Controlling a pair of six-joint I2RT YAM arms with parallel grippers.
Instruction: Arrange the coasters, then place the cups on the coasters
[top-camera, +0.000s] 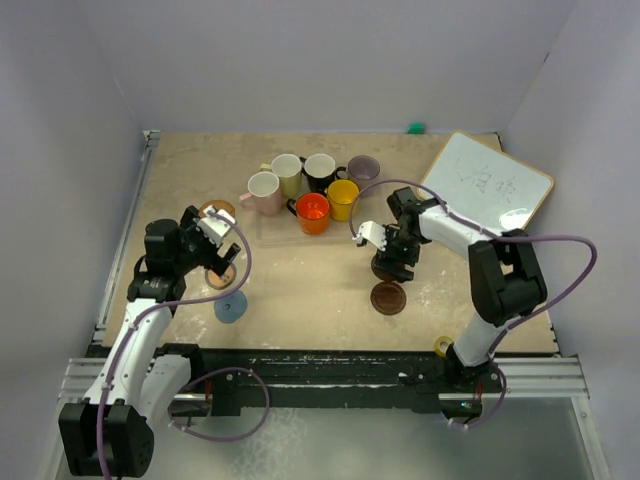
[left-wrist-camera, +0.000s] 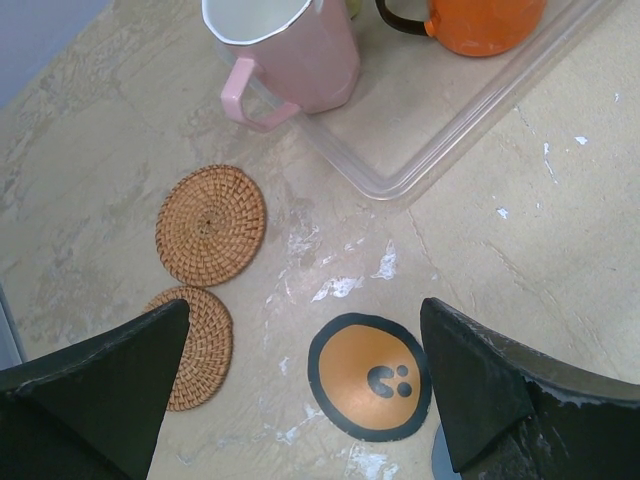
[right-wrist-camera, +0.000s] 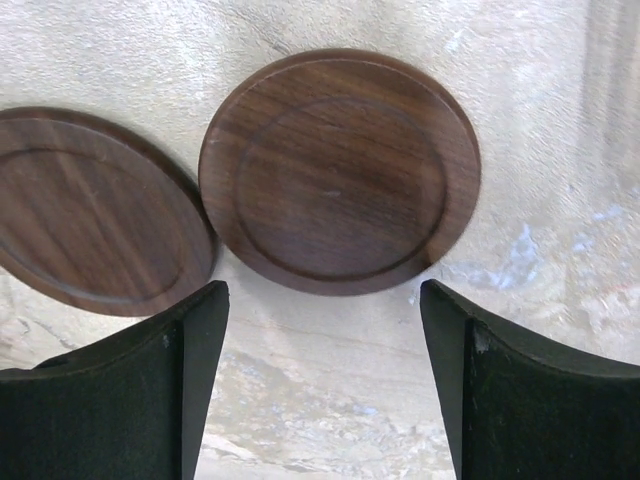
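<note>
Apparently rim to rim, two dark brown coasters lie on the table.

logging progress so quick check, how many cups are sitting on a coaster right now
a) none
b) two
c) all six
a, the six cups stand bunched together at the far side with no coaster under them, while the dark brown coasters and the woven coasters lie bare.
</note>
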